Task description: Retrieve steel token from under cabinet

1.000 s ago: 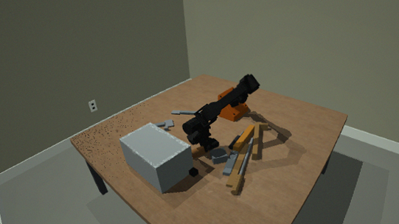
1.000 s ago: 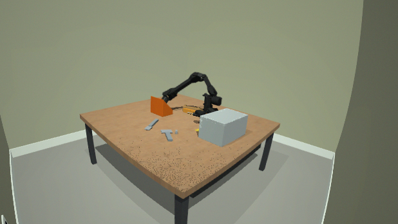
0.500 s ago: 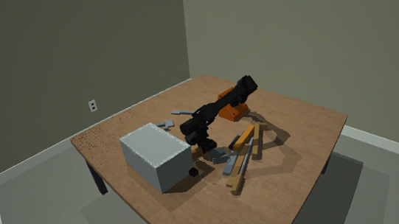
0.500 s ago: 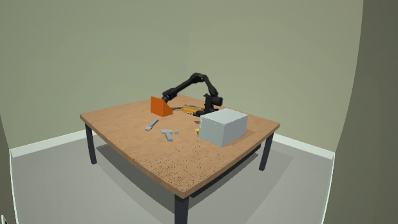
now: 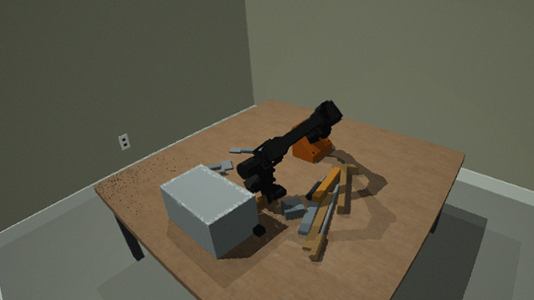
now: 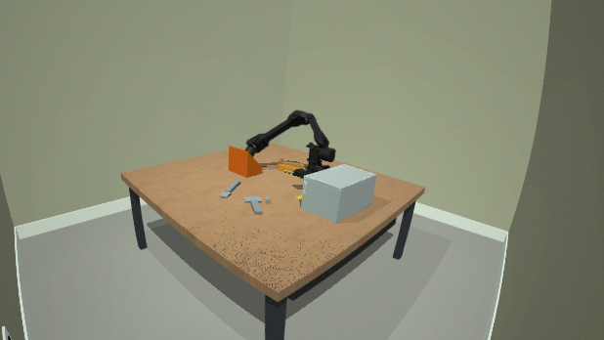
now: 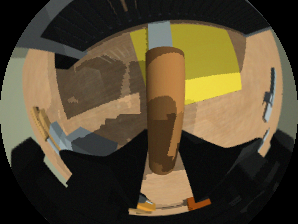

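The pale grey cabinet (image 5: pixel 207 191) (image 6: pixel 339 195) stands on the table. My gripper (image 7: pixel 161 132) is shut on the brown wooden handle (image 7: pixel 165 80) of a tool, low over the table in front of the cabinet. The tool's flat grey blade (image 7: pixel 160 36) points toward the dark ribbed strip (image 7: pixel 200 12) at the top of the wrist view and passes over the yellow marked area (image 7: pixel 212 57) (image 6: pixel 299 197) near its left edge. The blade's far end is hidden there. I cannot make out the steel token in any view.
Beside the arm lie a grey block (image 5: pixel 293 209), an orange bar (image 5: pixel 326 184) and several long wooden and grey pieces. A hammer-shaped grey tool (image 6: pixel 254 204) and a flat grey tool (image 6: pixel 231 189) lie on the other side. A black knob (image 5: pixel 259 230) is by the cabinet.
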{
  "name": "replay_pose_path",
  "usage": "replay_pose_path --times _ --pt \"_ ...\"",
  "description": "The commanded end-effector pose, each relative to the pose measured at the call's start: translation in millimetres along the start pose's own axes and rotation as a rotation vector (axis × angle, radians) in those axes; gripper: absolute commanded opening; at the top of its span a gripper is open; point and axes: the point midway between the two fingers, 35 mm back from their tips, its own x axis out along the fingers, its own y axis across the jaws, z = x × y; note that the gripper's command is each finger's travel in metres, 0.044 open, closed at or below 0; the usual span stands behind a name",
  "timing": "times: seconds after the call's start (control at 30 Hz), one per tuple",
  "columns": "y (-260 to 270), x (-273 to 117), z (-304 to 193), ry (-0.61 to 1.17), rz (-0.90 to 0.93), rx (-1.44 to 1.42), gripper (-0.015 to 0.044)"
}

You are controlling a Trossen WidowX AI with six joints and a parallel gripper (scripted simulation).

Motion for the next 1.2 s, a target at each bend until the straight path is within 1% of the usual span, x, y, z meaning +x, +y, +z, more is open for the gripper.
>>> replay_pose_path --times 0.0,1.17 --pt "-7 1 -1 0.004 -0.005 0.008 0.0" --pt "-5 1 -30 0.005 -0.004 0.009 0.0"
